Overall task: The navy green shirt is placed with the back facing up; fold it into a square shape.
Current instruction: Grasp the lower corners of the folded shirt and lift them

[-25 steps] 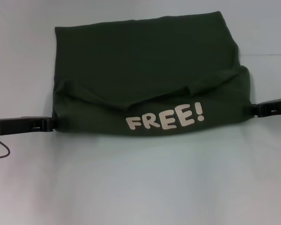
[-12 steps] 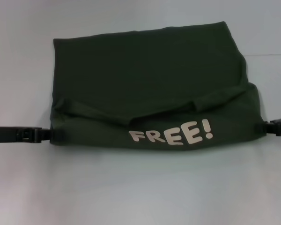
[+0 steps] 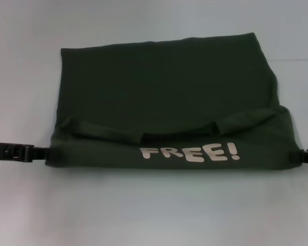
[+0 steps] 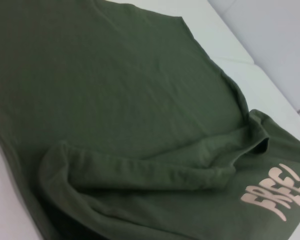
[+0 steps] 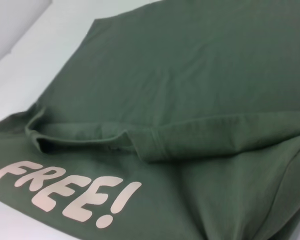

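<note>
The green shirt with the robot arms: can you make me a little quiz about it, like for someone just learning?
1. True or false: the navy green shirt lies flat and fully unfolded on the table.
2. Which word shows in cream letters on the near folded band?
A. STOP
B. FREE!
C. HELLO
3. Fill in: the left gripper and the right gripper are at the two ____ of the near folded band.

Key:
1. False. The near part is turned over onto the plain back, so the lettering faces up.
2. B
3. ends, one at each side edge.
</note>
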Available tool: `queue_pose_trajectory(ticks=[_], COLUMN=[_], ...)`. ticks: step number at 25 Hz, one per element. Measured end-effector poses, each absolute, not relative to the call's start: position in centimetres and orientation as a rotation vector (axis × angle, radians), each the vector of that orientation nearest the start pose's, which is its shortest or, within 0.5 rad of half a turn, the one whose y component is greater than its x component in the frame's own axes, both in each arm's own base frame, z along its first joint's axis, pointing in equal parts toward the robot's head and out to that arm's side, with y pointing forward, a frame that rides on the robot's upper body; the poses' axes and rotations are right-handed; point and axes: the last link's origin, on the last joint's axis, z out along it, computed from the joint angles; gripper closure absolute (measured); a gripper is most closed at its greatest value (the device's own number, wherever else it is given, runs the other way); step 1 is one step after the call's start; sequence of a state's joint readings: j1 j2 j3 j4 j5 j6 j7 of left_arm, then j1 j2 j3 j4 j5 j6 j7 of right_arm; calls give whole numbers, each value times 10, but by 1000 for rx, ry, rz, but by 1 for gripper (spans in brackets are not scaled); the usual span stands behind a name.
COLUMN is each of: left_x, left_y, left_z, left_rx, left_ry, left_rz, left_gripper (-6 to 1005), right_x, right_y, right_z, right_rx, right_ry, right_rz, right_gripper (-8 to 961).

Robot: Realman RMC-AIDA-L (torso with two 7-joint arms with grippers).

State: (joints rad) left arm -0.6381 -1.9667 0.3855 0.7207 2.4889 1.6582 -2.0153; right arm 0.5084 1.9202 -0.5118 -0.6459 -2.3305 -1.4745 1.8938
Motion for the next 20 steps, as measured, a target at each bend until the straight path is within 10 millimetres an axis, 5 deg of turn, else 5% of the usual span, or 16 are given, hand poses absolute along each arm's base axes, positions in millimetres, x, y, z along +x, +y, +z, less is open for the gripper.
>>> queue_pose_trajectory(ticks=[20], left_x=[-296], left_y=[327], left_z=[81], left_rx=[-2608], left_ry=[-1497], left_rz=[-296], left_gripper=[968], right_x=[370], right_y=[276], right_z=[67], right_rx=[-2380], right_ry=[1484], right_rz=[434], right_gripper=[886])
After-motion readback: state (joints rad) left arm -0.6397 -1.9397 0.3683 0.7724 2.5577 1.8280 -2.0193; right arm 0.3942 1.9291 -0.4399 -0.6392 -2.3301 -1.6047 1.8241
